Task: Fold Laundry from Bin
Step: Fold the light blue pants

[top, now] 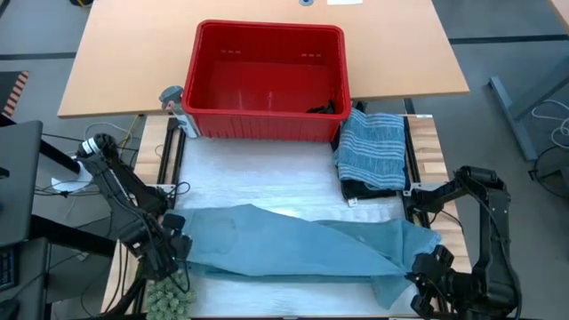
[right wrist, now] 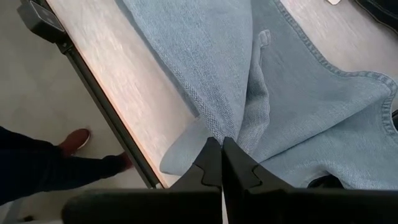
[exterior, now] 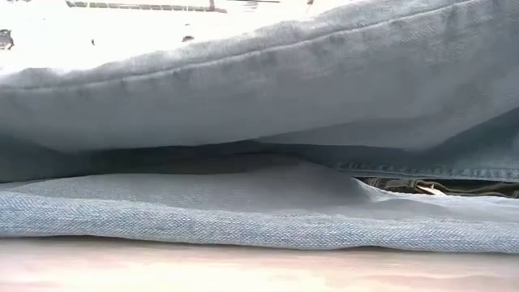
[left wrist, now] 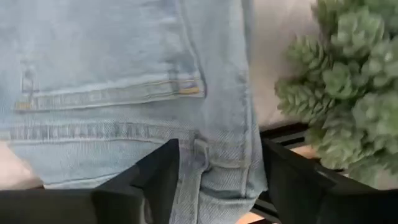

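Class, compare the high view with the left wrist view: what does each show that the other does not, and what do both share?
Only the high view shows the red bin, the folded striped cloth beside it, and the right gripper at the jeans' other end. Only the left wrist view shows the jeans' belt loop, waistband stitching and the left gripper open around the fabric. Both show the light blue jeans and the green plant.

Light blue denim jeans fill the left wrist view, waistband seam and pocket stitching showing. The left claw stands with fingers parted astride the waistband edge. A green succulent plant sits at three o'clock.
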Tool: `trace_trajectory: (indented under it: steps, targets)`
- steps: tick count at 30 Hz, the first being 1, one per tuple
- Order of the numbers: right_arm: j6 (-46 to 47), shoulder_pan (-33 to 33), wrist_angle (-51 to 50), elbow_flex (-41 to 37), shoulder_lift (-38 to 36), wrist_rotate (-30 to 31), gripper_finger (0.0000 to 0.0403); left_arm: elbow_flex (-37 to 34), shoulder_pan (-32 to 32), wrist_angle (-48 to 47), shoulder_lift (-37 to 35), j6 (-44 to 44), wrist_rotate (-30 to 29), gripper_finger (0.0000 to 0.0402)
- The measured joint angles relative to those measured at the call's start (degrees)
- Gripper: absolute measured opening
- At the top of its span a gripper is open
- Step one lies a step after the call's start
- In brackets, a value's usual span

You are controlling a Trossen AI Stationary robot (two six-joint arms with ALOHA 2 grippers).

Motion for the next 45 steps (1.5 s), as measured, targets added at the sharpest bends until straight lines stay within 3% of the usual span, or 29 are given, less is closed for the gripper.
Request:
trace_trajectory:
  steps: [6,9,11,14,17,21,24,29,34,42,45]
  targets:
    - [0.0,0.0,0.0,0.0,0.0,0.0,0.0018,4.4,2.0,-0.4,-3.4,-6.8,0.6,0.0217]
    - [0.0,0.0,0.0,0.0,0.0,0.0,0.0018,7.8,2.0,-1.0,-5.6,-9.6,-1.9,0.0217]
    - [0.0,0.0,-0.2,0.0,0.0,0.0,0.0018,9.2,1.9,-2.8,-7.2,-12.1,-8.1,0.0217]
    - [0.0,0.0,-0.5,0.0,0.0,0.0,0.0018,8.9,2.0,-3.5,-9.7,-18.6,-22.0,0.0217]
    - [0.0,0.0,-0.5,0.0,0.0,0.0,0.0018,6.6,3.2,-3.3,-10.8,-21.8,-25.3,0.0217]
    - [0.0,0.0,-0.5,0.0,0.0,0.1,0.0018,1.1,4.9,1.4,-10.8,-22.2,-19.9,0.021]
    - [0.0,0.0,-0.5,0.0,0.0,0.1,0.0018,-4.6,4.7,5.6,-10.7,-22.3,-14.9,0.018]
    - [0.0,0.0,-0.4,0.0,0.0,0.1,0.0018,-14.3,4.8,10.7,-10.7,-26.9,-6.8,0.0097]
    - [-0.1,-1.1,-0.4,0.0,0.0,0.1,0.0018,-22.8,4.9,20.3,-10.7,-25.1,2.2,0.0011]
    - [-0.7,-6.5,-0.4,0.0,0.0,0.7,0.0018,-30.9,9.7,20.6,-11.2,-20.1,9.7,0.0001]
    - [-4.3,-10.5,0.4,0.0,0.0,4.3,0.0018,-31.8,11.7,18.9,-11.6,-17.0,10.1,0.0001]
